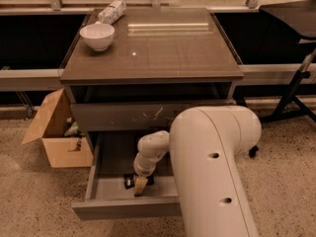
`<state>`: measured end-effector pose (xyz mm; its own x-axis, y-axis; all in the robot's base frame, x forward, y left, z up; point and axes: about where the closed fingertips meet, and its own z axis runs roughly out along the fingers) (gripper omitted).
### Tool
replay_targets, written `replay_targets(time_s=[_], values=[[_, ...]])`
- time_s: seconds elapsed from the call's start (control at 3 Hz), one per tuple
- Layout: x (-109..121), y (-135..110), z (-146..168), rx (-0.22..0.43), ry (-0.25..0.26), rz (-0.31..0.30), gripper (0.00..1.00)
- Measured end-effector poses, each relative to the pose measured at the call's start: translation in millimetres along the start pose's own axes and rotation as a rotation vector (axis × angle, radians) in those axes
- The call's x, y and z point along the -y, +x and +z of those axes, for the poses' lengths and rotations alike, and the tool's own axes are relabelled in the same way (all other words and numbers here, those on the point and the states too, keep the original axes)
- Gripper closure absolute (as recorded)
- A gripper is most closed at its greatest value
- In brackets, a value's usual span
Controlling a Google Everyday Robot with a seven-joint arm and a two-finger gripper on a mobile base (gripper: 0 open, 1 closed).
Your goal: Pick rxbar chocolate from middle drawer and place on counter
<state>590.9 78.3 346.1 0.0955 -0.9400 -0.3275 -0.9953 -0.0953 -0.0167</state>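
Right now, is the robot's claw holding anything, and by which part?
No, nothing yet. The claw is down in the open middle drawer, right beside the dark rxbar chocolate.
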Motion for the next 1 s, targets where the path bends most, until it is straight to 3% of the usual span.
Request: replay_targets(time_s=[0.67,1.0], values=[[0.2,-4.0,-11.5,0.000,0.000,0.000,0.94],[-2.8,-3.7,-15.3,-0.005,0.034,-0.014,1.00]])
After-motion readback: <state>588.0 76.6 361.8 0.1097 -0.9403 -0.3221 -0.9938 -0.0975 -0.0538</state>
